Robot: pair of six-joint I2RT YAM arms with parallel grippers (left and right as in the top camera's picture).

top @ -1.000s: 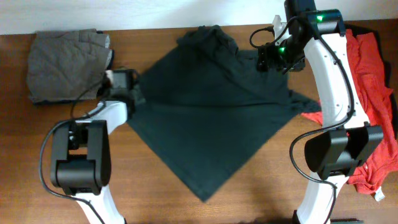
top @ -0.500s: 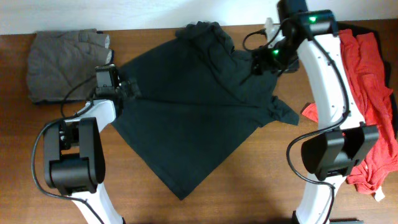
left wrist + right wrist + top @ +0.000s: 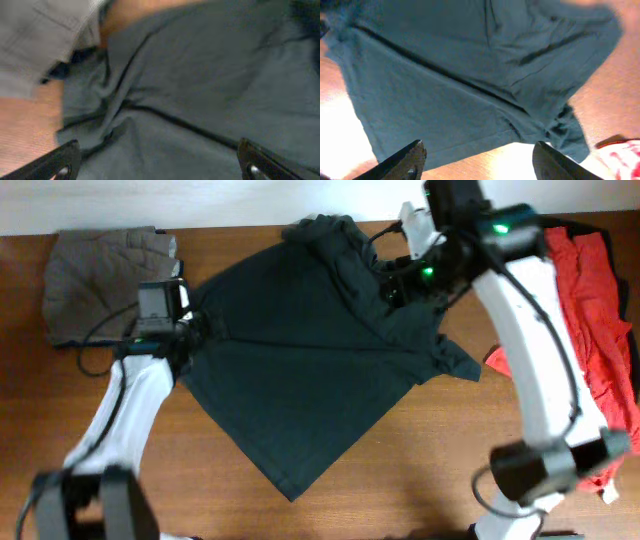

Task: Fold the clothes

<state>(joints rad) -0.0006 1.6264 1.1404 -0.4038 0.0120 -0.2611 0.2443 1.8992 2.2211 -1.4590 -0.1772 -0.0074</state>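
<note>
Black T-shirt (image 3: pixel 300 370) lies as a skewed diamond in the middle of the surface (image 3: pixel 420 470).
Left hand (image 3: pixel 159 150), fingers spread, is at its left corner; right hand (image 3: pixel 480 150), fingers spread, over its bunched far-right part. Folded grey-brown shirt (image 3: pixel 105 280) far left, red shirts (image 3: pixel 595 310) right.

- Overhead: looks straight down on the table (image 3: pixel 420 470).
- Left wrist: close over the black T-shirt (image 3: pixel 200 75), at its 9 o'clock corner.
- Right wrist: higher over the same shirt, near 1 o'clock.
</note>
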